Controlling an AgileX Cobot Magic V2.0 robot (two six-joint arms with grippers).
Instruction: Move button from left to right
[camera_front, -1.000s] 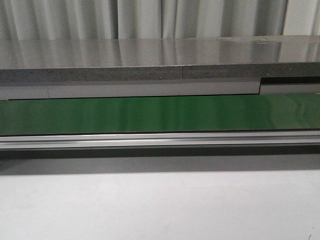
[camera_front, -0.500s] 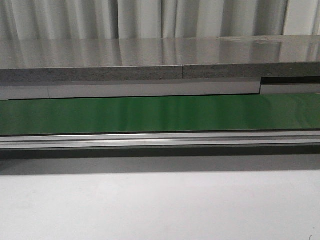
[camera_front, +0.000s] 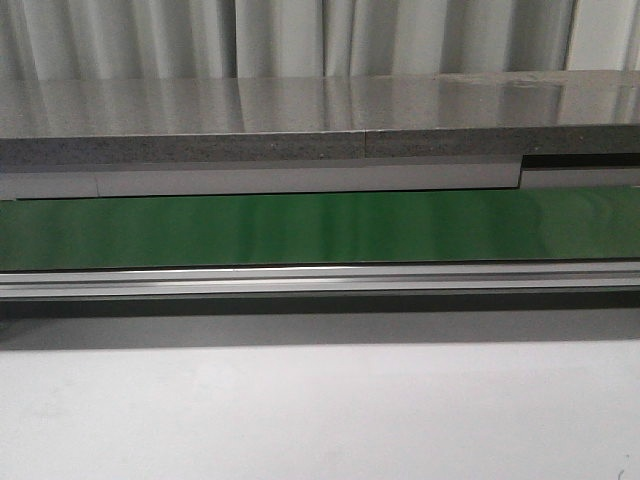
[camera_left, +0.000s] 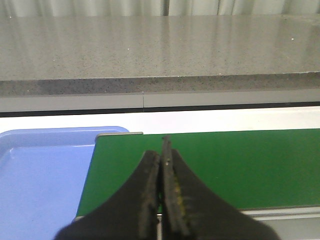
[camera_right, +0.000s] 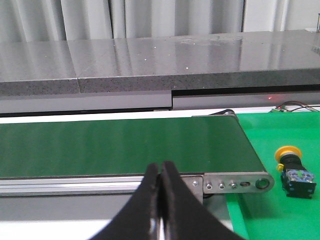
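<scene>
A smooth green conveyor belt (camera_front: 320, 228) ran across the front view, framed by a ribbed aluminium rail (camera_front: 320, 281) on its near side and a speckled grey stone-like ledge (camera_front: 300, 125) behind, with pale pleated curtains (camera_front: 300, 35) beyond. The white desk (camera_front: 320, 415) lay matte and plain in front.

The button (camera_right: 295, 167) lay on its side on a bright green mat (camera_right: 280, 200) just past the belt's end plate (camera_right: 235, 183), its round yellow cap joined to a boxy black body with bluish detail.

The left pincer (camera_left: 161, 165) was closed with nothing between its dark, tapered fingers, hanging over the belt's end beside a glossy blue tray (camera_left: 40, 185). The right pincer (camera_right: 160, 172) was likewise pressed shut and empty, near the rail and well apart from the button.
</scene>
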